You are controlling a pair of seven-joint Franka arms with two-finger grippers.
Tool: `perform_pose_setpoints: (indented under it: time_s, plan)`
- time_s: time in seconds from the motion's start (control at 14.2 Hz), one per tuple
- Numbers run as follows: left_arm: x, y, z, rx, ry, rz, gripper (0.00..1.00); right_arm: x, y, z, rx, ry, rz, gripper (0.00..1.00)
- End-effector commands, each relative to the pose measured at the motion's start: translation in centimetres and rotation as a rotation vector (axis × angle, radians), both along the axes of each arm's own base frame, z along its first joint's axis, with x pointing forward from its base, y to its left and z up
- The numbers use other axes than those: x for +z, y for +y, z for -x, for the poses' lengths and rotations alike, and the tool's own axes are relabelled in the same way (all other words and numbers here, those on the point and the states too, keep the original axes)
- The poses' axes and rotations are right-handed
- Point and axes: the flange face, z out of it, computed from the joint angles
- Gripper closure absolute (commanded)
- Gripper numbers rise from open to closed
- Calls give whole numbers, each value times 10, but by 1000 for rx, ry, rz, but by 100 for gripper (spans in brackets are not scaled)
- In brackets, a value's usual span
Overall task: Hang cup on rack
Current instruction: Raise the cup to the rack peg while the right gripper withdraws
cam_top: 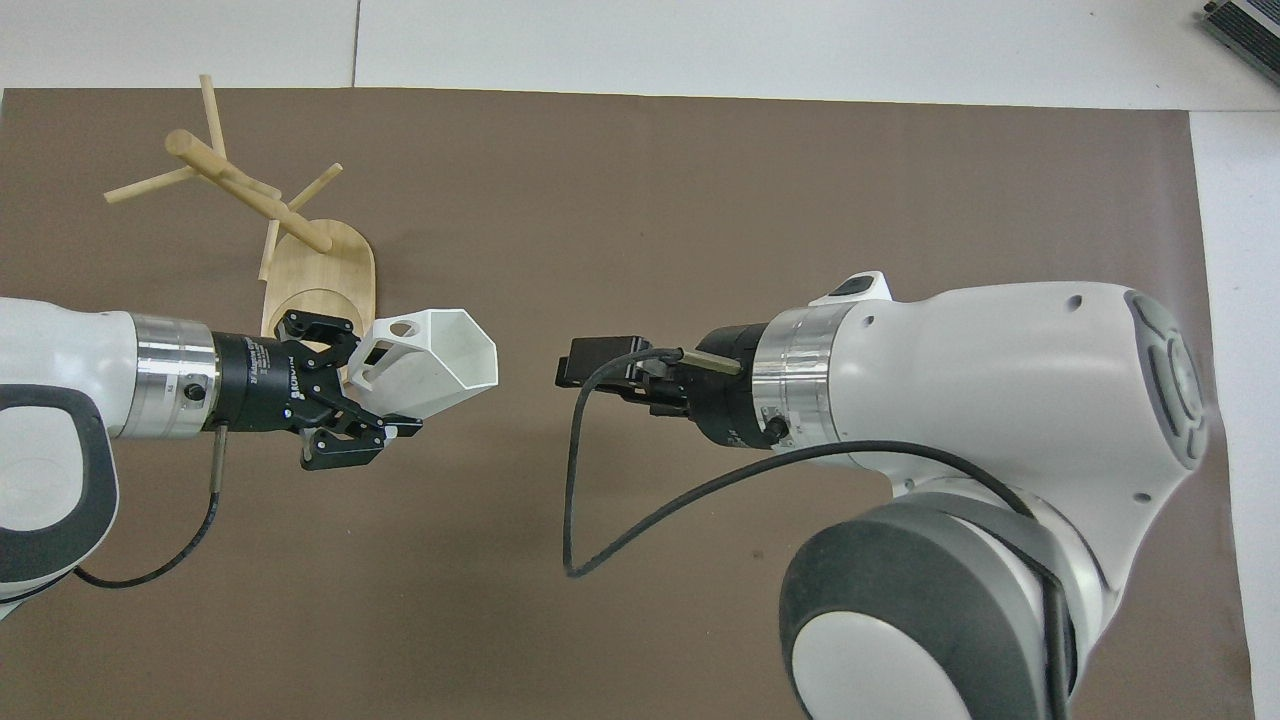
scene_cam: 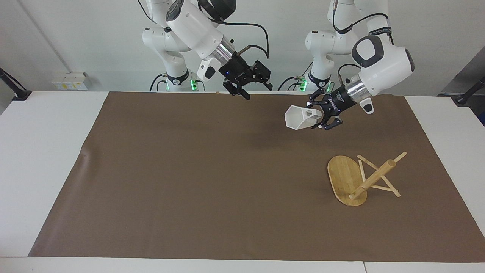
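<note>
The white faceted cup [scene_cam: 299,116] hangs in the air in my left gripper [scene_cam: 318,118], which grips its base end. The cup lies on its side, and its open mouth faces the right arm's end of the table. In the overhead view the cup [cam_top: 432,360] and the left gripper [cam_top: 372,390] are over the mat, beside the rack's base. The bamboo rack [scene_cam: 373,177] stands on its oval base [scene_cam: 343,176], toward the left arm's end; it also shows in the overhead view [cam_top: 250,195]. My right gripper [scene_cam: 258,90] is open and empty, up over the mat's edge by the robots.
A brown mat [scene_cam: 212,182] covers most of the white table [scene_cam: 41,151]. The right arm's cable [cam_top: 570,500] loops in the air below its wrist.
</note>
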Motion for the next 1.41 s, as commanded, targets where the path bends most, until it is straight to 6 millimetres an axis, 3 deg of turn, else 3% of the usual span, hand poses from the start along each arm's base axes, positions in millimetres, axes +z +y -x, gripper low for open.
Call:
perform_pose_setpoints:
  time_s: [0.0, 0.64, 0.92, 1.06, 1.34]
  plan:
    - [-7, 18, 3, 101, 4, -34, 100, 2, -5, -5, 23, -43, -5, 0]
    - [-12, 43, -22, 354, -102, -81, 100, -5, -28, -18, 106, -157, 120, 0]
    - [-14, 41, -30, 463, -95, -79, 100, -8, -46, -26, 129, -201, 189, 0]
    - [-19, 21, -37, 515, -118, -81, 100, -9, -57, -31, 124, -204, 207, 0]
    - [-19, 17, -53, 550, -131, -76, 100, -13, -81, -40, 186, -268, 364, 0]
